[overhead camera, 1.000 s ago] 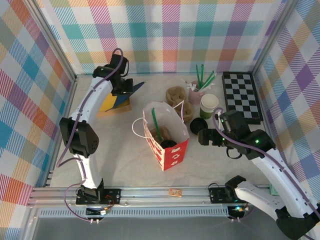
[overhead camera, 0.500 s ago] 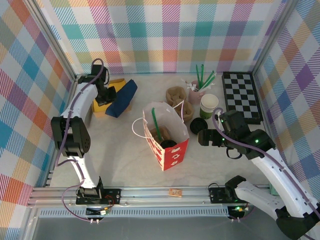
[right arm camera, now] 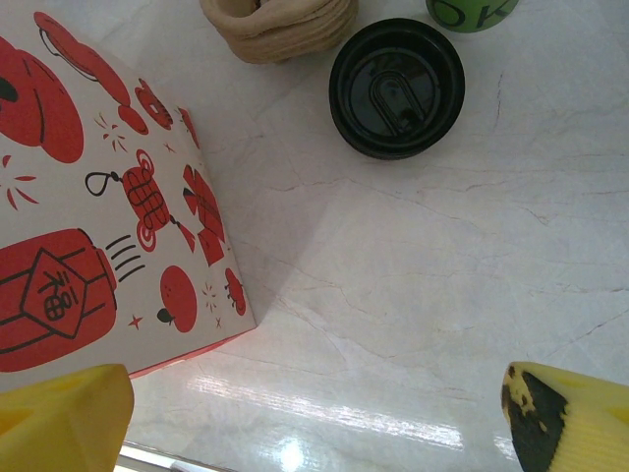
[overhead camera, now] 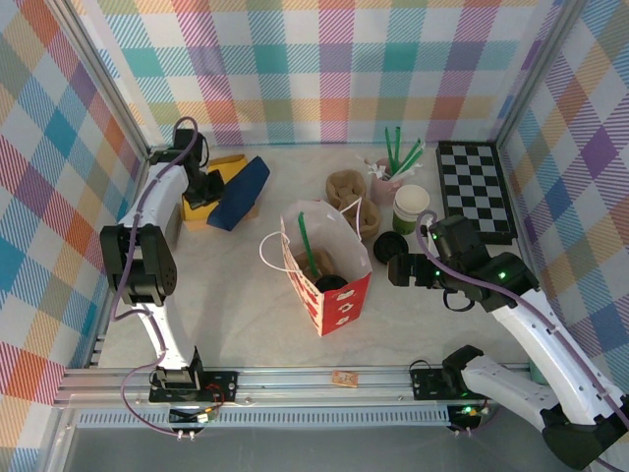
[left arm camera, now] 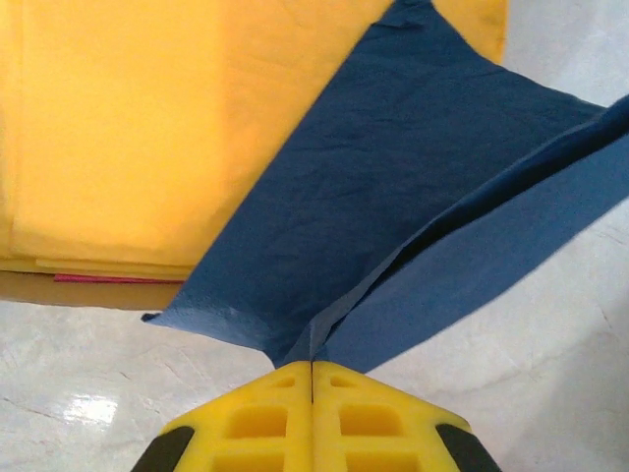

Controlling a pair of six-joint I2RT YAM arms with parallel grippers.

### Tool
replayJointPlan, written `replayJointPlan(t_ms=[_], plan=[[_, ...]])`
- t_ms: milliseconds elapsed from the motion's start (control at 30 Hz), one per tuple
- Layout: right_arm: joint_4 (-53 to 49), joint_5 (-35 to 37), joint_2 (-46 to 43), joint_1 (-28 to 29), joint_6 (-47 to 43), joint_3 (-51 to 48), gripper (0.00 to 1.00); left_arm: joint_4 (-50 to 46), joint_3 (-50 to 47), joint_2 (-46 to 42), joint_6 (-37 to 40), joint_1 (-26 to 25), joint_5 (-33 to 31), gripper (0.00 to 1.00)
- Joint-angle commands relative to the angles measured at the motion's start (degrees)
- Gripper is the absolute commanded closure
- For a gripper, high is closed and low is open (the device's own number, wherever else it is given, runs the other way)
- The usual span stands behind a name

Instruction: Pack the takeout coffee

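Observation:
The red-and-white paper bag (overhead camera: 329,267) stands open mid-table, and its printed side (right arm camera: 88,216) fills the left of the right wrist view. Deep inside it a round black top (overhead camera: 331,283) shows, apparently the takeout coffee, beside a green straw (overhead camera: 307,246). My right gripper (overhead camera: 398,270) (right arm camera: 314,418) is open and empty just right of the bag, high over the table. A loose black lid (overhead camera: 390,246) (right arm camera: 396,87) lies beyond it. My left gripper (overhead camera: 201,182) (left arm camera: 313,366) at the back left is shut on a corner of a blue napkin (overhead camera: 239,192) (left arm camera: 393,197).
A lidless green-and-cream cup (overhead camera: 411,208) (right arm camera: 472,12) stands behind the loose lid. Brown cup sleeves (overhead camera: 346,187) (right arm camera: 280,25), a pink holder of green straws (overhead camera: 390,177) and a checkerboard (overhead camera: 475,187) sit at the back right. Yellow napkins (overhead camera: 211,205) (left arm camera: 128,128) lie under the blue one.
My left arm has swung left toward the back corner, dragging the blue napkin down and leftward over the yellow stack. The right arm has barely moved.

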Motion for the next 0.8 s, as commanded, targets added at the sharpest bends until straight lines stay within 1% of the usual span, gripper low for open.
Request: replayJointPlan(t_ms=[0, 333, 533, 767], plan=[[0.39, -0.52, -0.49, -0.38, 0.53, 1.24, 0.04, -0.12, 1.03, 1.25, -1.28, 1.47, 0.72, 1.0], [-0.09, -0.31, 0.05, -0.38, 0.02, 2.35, 0.04, -1.6, 3.07, 3.2, -2.01, 4.38, 0.23, 1.0], [-0.36, -0.11, 0.48, -0.38, -0.41, 3.61, 0.04, -3.49, 4.82, 6.0, -1.06, 4.58, -0.46, 1.0], [-0.91, -0.04, 0.66, -0.38, -0.45, 4.42, 0.04, -6.2, 8.7, 9.6, 0.0, 4.84, -4.23, 1.0]])
